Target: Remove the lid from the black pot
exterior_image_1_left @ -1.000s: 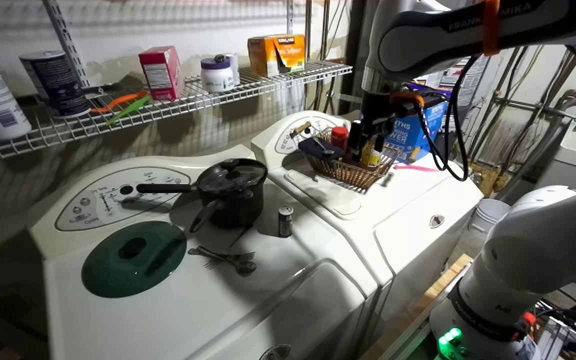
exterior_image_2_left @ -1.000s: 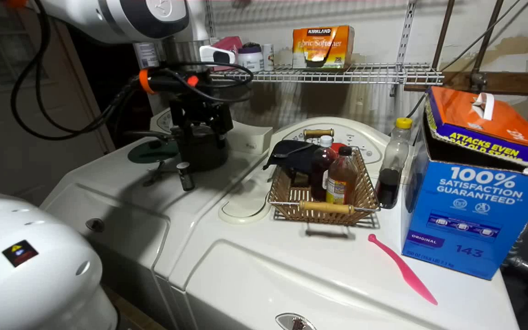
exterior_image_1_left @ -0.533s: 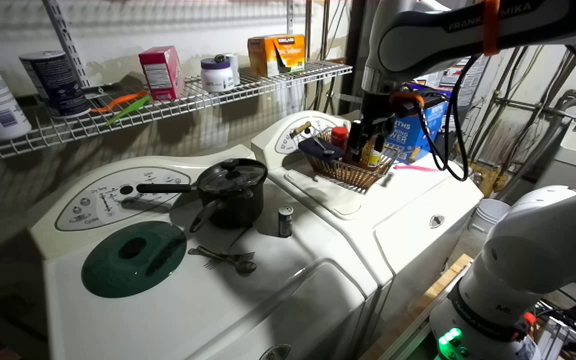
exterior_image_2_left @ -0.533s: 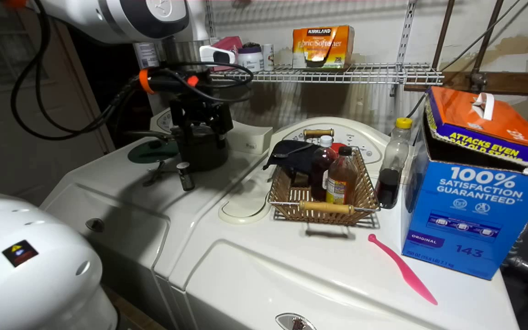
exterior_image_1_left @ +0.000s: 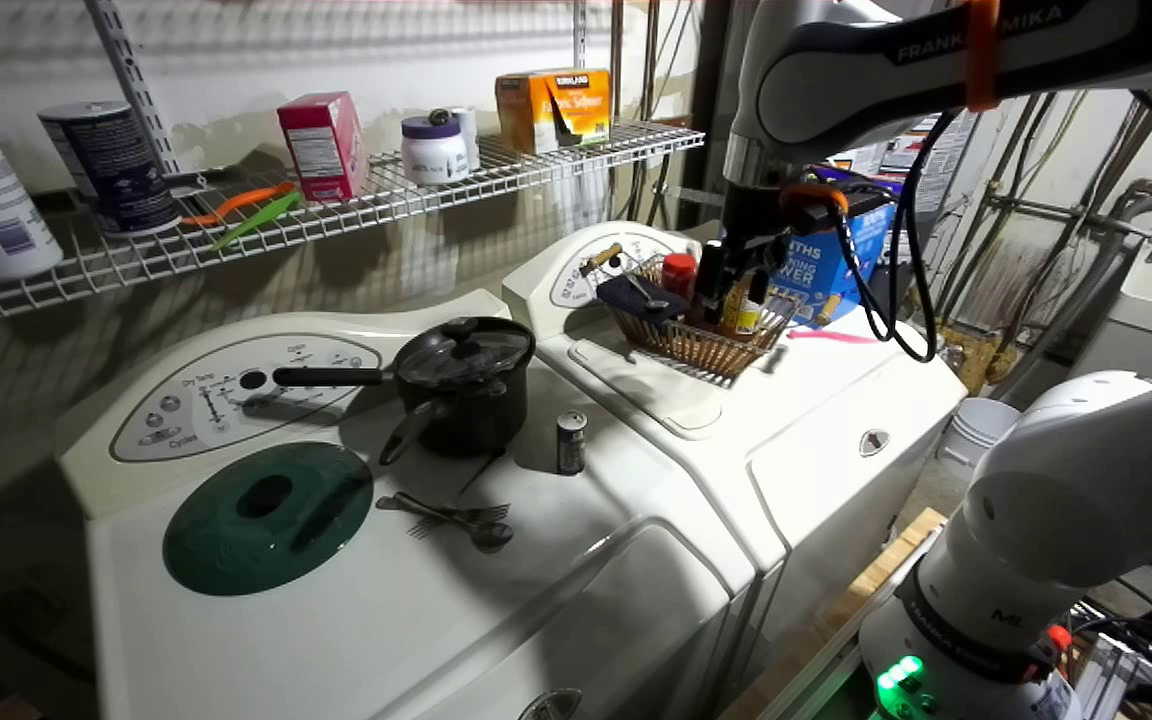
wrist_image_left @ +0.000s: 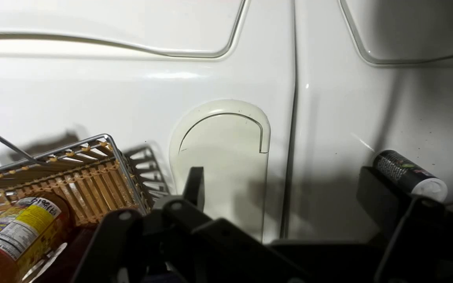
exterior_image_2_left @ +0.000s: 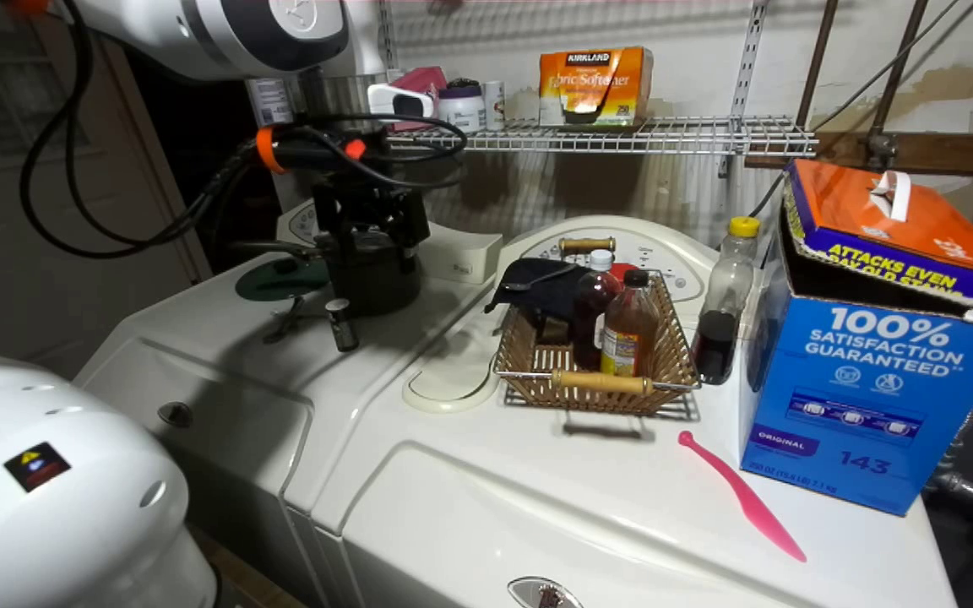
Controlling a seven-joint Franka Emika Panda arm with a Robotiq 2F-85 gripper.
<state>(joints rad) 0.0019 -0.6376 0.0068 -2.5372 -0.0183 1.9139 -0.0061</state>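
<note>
Above the seam [wrist_image_left: 294,118] between a left white appliance [exterior_image_1_left: 266,650] and a right white appliance [exterior_image_1_left: 816,400], the gripper [wrist_image_left: 283,181] hangs with its fingers [wrist_image_left: 196,184] spread wide and nothing between them; against the pictures of the preceding second, no shift of the arm [exterior_image_1_left: 836,105] or of any object is discernible. For the task, this stillness means no gain: the thin see-through lid [exterior_image_1_left: 461,364] lies on top of the black pot [exterior_image_1_left: 481,415], its dark centre knob [exterior_image_1_left: 463,332] uppermost, to the left of the gripper and apart from it. By judgement, removal has yet to begin, and the next move calls for travel leftward, then a descent astride the knob. A long straight handle [exterior_image_1_left: 331,376] points left from the pot, and a curved handle [exterior_image_1_left: 406,435] slants toward the near side; a low approach could strike either. On the near side of the pot stands a small upright can [exterior_image_1_left: 571,445], with crossed cutlery [exterior_image_1_left: 458,517] lying farther left; a large green disc [exterior_image_1_left: 246,545] takes up room where the lid might otherwise be laid. At the far side, a wire shelf [exterior_image_2_left: 698,135] may limit the arm. To the right stand a basket [exterior_image_1_left: 688,346] holding bottles [exterior_image_2_left: 628,329] and a blue box [exterior_image_2_left: 862,405], with a pink tool [exterior_image_2_left: 741,492] lying near them; these should hinder little.
</note>
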